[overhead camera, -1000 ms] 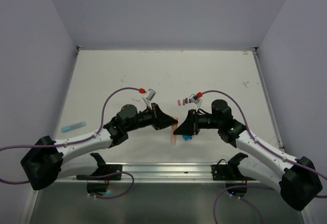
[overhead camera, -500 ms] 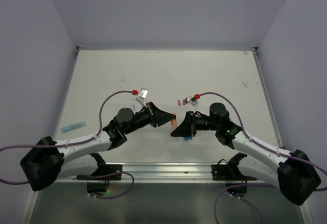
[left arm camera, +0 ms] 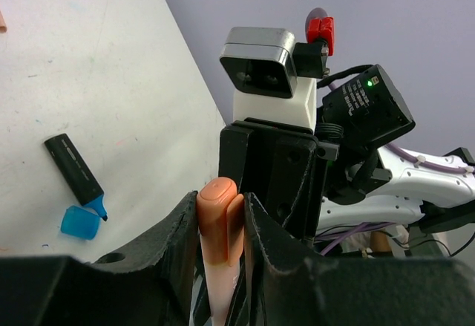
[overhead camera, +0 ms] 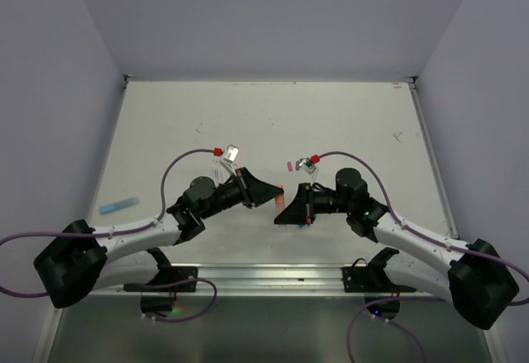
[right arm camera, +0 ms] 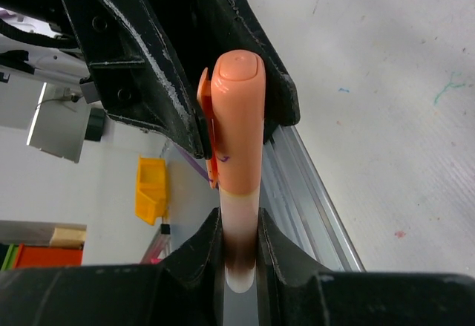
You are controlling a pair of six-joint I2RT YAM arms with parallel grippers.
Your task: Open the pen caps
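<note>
Top external: right gripper (overhead camera: 282, 212) moved nearer left gripper (overhead camera: 274, 191)

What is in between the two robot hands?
A salmon-orange plastic marker: cap end inside the left hand, body in the right hand. Both wrist views show it.

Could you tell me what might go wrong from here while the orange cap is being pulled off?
The right pincer holds only the smooth pale marker body, which might slip out under the pull. The left pincer, closed on the orange cap, sits very near it, so the two could clash. If dropped, the body may roll toward the edge rail.
</note>
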